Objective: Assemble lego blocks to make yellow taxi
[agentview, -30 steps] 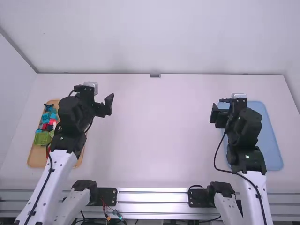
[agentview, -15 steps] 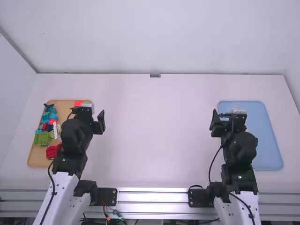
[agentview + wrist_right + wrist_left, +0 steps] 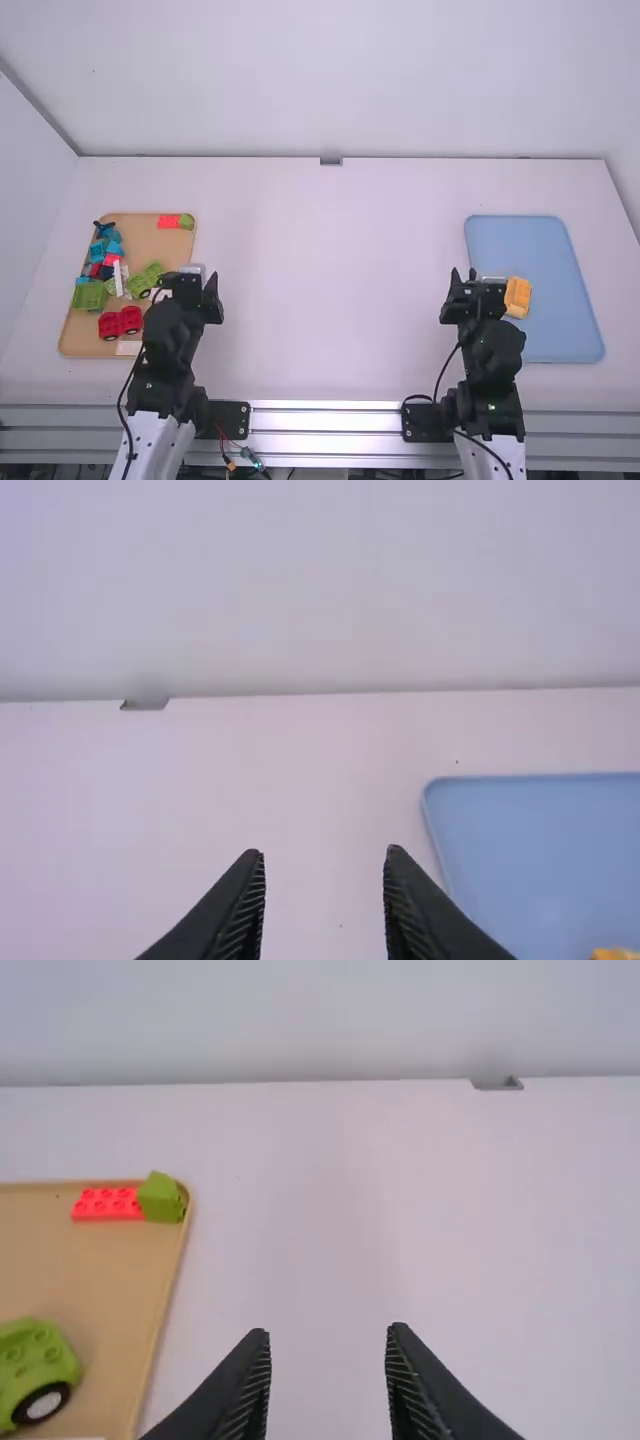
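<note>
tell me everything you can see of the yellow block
The yellow block is orange-yellow, boxy and seemingly plastic, with what look like raised edges around hollows. It rests on the blue tray, toward its left side in the high view, partly hidden by the right arm. The open right gripper isn't holding it. Studs or wheels: I can't tell.

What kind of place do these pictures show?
Probably a robotics lab workstation: two robot arms with a left gripper and right gripper, a white table, and a blue tray.

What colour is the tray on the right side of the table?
The tray is light blue, best seen in the high view.
</note>
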You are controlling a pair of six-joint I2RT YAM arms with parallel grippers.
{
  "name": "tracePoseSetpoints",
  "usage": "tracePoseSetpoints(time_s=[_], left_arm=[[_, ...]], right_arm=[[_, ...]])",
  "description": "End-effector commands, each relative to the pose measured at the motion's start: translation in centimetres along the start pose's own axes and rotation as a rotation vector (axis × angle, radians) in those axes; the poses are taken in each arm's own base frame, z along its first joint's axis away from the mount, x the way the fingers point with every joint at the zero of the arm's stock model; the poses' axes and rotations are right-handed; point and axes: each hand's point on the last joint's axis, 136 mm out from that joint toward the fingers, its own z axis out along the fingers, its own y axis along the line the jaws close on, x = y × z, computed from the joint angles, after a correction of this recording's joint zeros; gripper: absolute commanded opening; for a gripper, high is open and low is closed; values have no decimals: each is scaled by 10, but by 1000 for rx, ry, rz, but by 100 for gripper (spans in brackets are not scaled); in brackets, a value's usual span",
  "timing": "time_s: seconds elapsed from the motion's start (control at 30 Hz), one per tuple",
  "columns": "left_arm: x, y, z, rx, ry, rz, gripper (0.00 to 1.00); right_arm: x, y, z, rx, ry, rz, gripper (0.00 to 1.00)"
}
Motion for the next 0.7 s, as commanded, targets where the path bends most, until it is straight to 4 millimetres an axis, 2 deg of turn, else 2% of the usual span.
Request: tracePoseSetpoints(time_s=[0.0, 0.13, 0.27, 0.67], left_arm=[[13, 2, 0, -7, -5, 6, 26], [28, 2, 1, -7, -12, 6, 19], [13, 2, -4, -7, -83, 6, 12], [-14, 1, -15, -7, -212, 7, 0]], right_arm=[[12, 0, 0, -2, -4, 6, 26], [28, 0, 1, -2, -6, 6, 19], [17, 0, -2, -2, -59, 5, 13], [17, 0, -2, -2, -59, 5, 0]])
